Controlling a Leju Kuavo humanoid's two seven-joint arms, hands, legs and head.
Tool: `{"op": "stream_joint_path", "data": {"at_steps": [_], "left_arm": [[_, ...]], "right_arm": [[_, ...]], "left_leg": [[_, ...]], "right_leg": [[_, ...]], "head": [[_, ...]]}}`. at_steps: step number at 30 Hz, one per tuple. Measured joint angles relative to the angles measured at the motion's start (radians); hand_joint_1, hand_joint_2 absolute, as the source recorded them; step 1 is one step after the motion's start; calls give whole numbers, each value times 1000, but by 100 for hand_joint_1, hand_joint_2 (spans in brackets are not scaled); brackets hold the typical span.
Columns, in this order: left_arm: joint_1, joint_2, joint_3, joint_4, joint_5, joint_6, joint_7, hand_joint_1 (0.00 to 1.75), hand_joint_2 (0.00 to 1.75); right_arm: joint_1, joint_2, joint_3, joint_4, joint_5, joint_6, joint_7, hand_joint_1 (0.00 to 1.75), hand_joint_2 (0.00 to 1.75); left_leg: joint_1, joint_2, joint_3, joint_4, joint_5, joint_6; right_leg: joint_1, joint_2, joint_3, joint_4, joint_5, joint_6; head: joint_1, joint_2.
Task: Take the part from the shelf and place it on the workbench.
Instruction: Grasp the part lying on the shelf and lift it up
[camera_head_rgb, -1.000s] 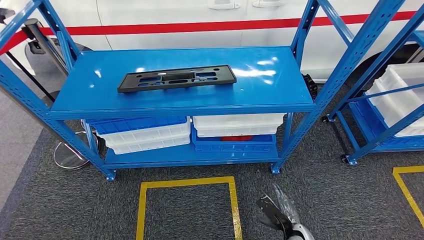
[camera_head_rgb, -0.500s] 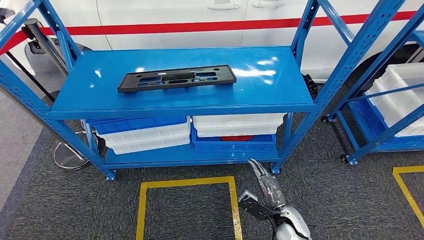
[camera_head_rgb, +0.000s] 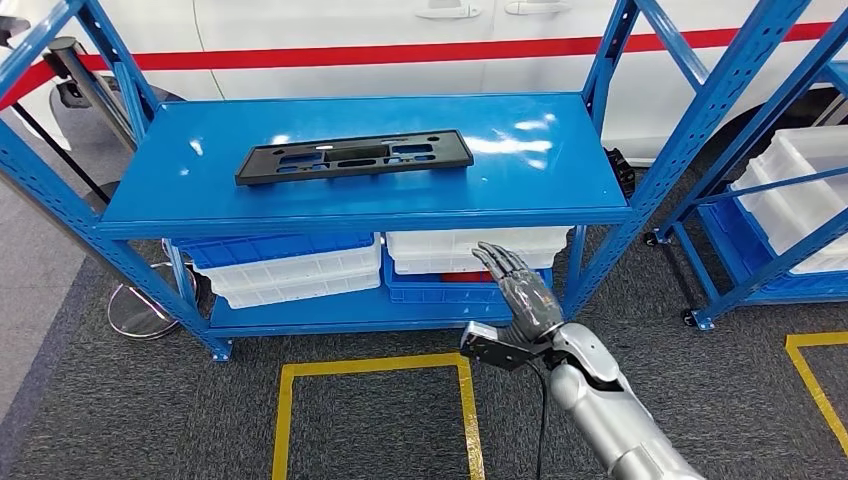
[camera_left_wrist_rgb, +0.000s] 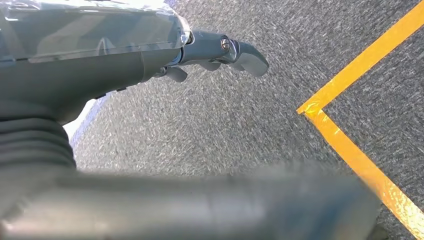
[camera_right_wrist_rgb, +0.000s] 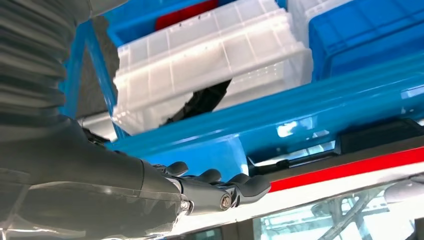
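On the blue shelf's top deck the black plastic part lies untouched, so the empty, spread right hand below must reach up to it.

Silver, jointed right forearm; dark grey right hand with metallic fingers; thin black cable alongside; grey ribbed wrist cover; small screw at left thumb.

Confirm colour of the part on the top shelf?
Black, on the blue shelf; the part shows best in the head view.
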Motion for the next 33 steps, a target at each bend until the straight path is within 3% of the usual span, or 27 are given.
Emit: {"op": "stream_joint_path", "data": {"at_steps": [3,7,13,19,23,24,28,33], "left_arm": [[4,0,10,0,20,0,-19,0,175],[11,0,43,0,62,-1,-59,0,0],[26,1,114,0,163,-21,-160,0,0],[28,1,136,0,175,-36,-180,0,0],[28,2,141,0,182,-54,-209,0,175],[28,3,144,0,187,-58,-215,0,175],[29,3,168,0,220,-67,-244,0,0],[34,3,187,1,228,-69,-259,0,0]], "right_arm": [[-69,9,27,74,2,11,0,0,175],[-143,26,64,177,-1,24,0,0,175],[-219,54,111,324,-50,35,-2,0,175],[-239,62,120,379,-90,35,-11,0,175],[-241,62,123,391,-106,31,-14,0,175],[-241,62,123,394,-109,31,-16,0,175],[-242,62,130,399,-113,29,-22,0,175],[-246,62,147,398,-106,10,-29,0,175]], "left_leg": [[0,0,0,0,0,0],[0,0,0,0,0,0],[0,-1,0,0,0,0],[0,-1,-1,0,0,0],[0,-1,0,0,0,0],[0,-1,0,0,0,0],[0,-1,0,0,0,0],[0,-1,0,0,0,0]], "right_leg": [[0,0,0,0,0,0],[0,0,0,0,0,0],[0,-1,-1,0,0,0],[0,-1,-1,0,0,0],[0,-1,-1,0,0,0],[0,-1,-1,0,0,0],[0,-1,-1,0,0,0],[0,-1,-1,0,0,0]], "head": [[0,0],[0,0],[0,0],[0,0],[0,0],[0,0],[0,0],[0,0]]}}
